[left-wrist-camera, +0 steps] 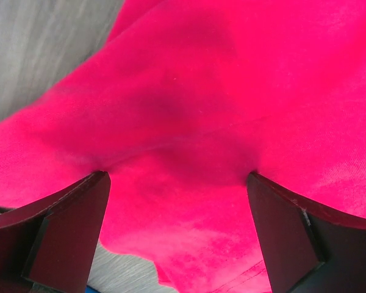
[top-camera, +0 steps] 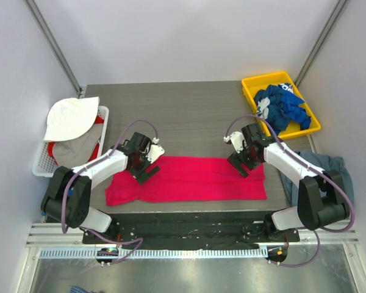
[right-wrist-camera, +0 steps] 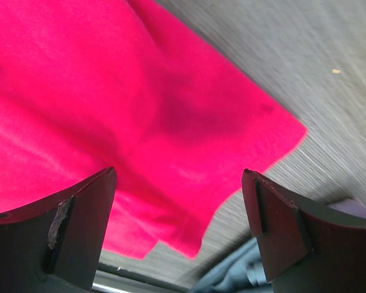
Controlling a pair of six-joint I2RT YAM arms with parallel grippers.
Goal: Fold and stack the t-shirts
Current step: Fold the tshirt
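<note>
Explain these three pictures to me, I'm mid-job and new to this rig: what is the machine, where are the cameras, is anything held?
The wide picture looks down from above on two robot arms bolted at the near edge of the table. The other two pictures come from a camera on each wrist, looking past that hand's two dark fingers. A pink-red t-shirt lies flat on the table as a long band. The left hand is over its left part and the right hand over its right end; both are open and hold nothing. Blue t-shirts fill a yellow tray at far right, a grey-blue t-shirt lies at the right edge, and a white basket of cloth stands on the left.
</note>
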